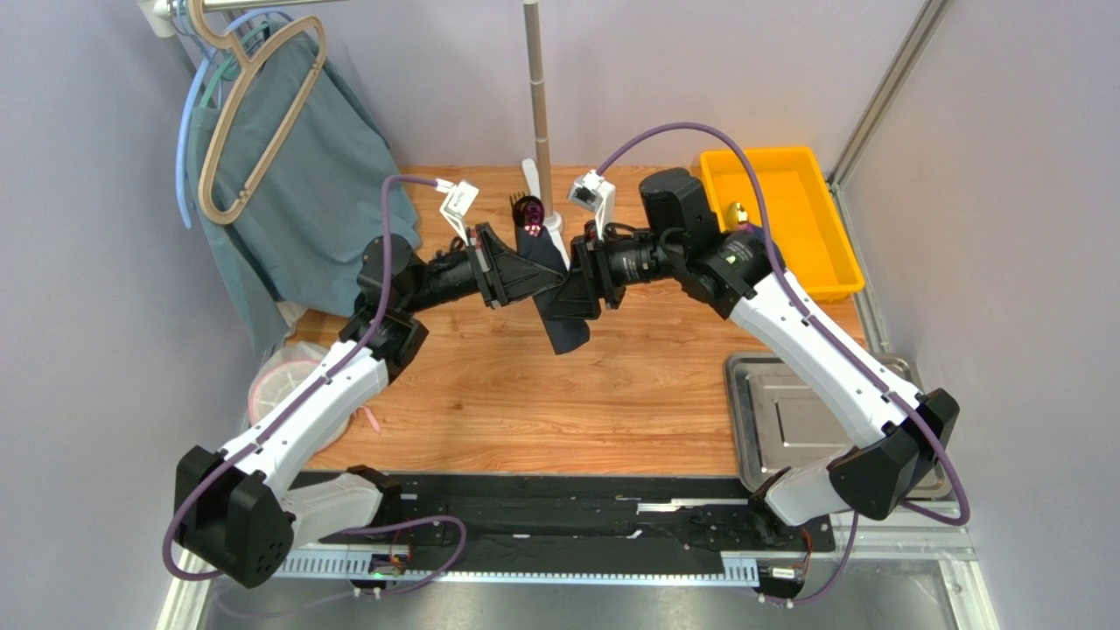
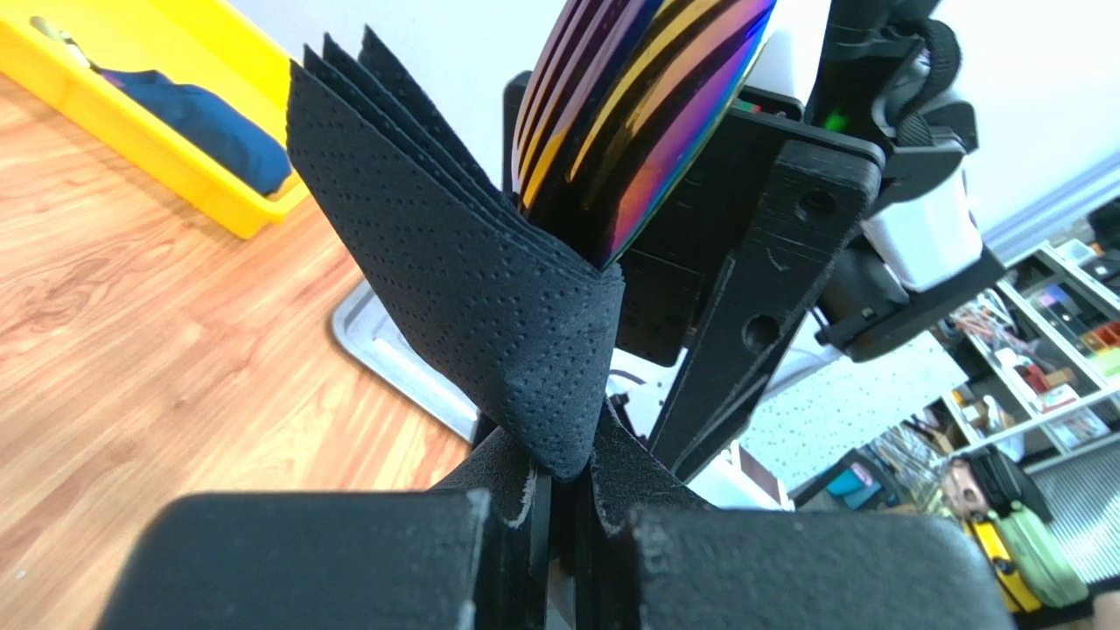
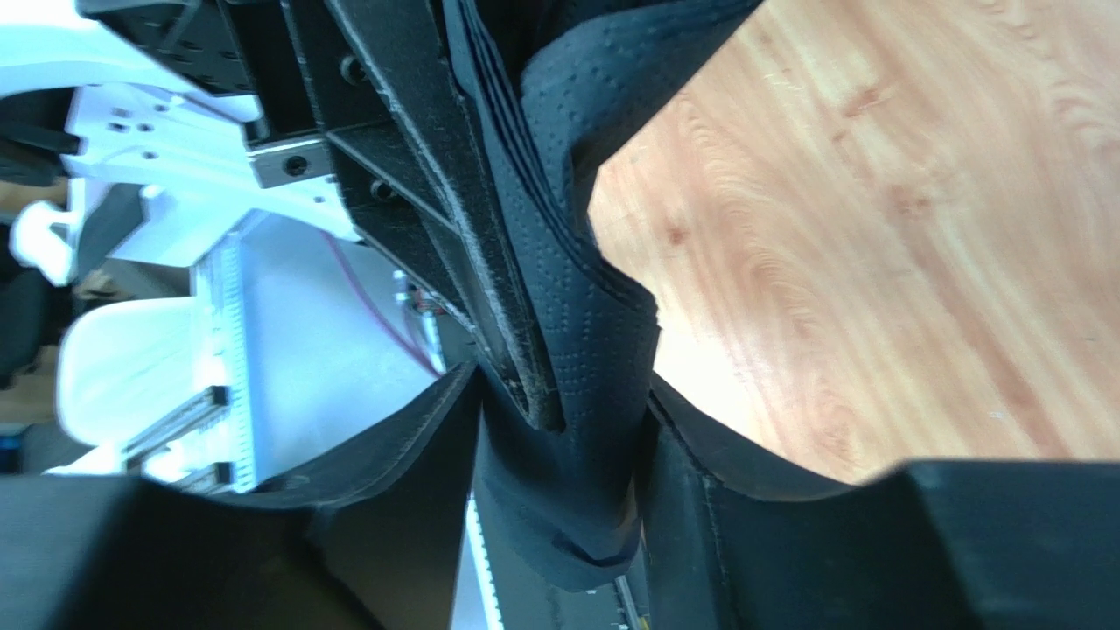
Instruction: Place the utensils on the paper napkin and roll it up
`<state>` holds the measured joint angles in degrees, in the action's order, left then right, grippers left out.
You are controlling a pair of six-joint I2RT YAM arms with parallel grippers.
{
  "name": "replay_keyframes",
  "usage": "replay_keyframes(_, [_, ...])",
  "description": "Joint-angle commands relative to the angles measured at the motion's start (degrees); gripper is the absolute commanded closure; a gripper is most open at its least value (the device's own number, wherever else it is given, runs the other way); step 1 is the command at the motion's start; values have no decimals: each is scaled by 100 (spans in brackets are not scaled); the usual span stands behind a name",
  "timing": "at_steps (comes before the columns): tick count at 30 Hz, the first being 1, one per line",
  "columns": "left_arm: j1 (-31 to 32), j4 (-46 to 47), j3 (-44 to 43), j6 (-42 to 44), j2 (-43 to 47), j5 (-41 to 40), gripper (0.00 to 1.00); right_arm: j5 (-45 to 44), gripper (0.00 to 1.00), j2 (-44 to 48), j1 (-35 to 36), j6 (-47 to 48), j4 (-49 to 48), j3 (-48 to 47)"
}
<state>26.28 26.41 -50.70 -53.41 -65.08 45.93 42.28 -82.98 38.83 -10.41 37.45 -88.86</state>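
Dimpled black paper napkin (image 2: 487,302), layered folds, glossy iridescent utensils (image 2: 644,105), perhaps metal

Light: bright, even, overhead | Shadows: faint, soft on table (image 1: 526,394) | Glare: rainbow sheen on utensils (image 2: 631,105), blown-out whites behind | Focus: napkin (image 2: 447,276) dimples sharp, wrist-view foreground blurred

The left gripper (image 2: 563,483) pinches the black paper napkin (image 2: 473,289), which is wrapped around iridescent utensils (image 2: 644,105).
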Motion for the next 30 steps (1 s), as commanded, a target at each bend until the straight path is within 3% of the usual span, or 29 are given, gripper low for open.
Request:
replay_keyframes(1, [35, 637, 60, -161, 224, 214, 100, 623, 56, 168, 20, -241, -308, 70])
replay_keyframes(7, [35, 795, 25, -153, 259, 249, 100, 1080, 78, 221, 11, -637, -528, 185])
replay_keyframes(10, [35, 804, 25, -91, 276, 267, 100, 1037, 100, 265, -33, -672, -528, 150])
replay_keyframes(14, [35, 576, 34, 67, 390, 197, 97, 879, 100, 335, -182, -725, -537, 88])
replay_keyframes(17, [26, 251, 51, 260, 548, 144, 69, 817, 100, 396, -253, -699, -563, -8])
replay_keyframes(18, [17, -2, 60, 382, 610, 57, 55, 773, 100, 449, -244, -699, -590, -26])
replay_keyframes(20, [-18, -293, 51, 506, 759, -49, 43, 729, 100, 493, -244, -699, -634, -44])
replay_keyframes(24, [-167, -523, 113, 568, 839, -85, 38, 729, 100, 599, -244, -734, -800, -26])
replay_keyframes(30, [-53, 179, 69, 68, 637, 267, 34, 922, 100, 660, -253, -874, -1090, 53])
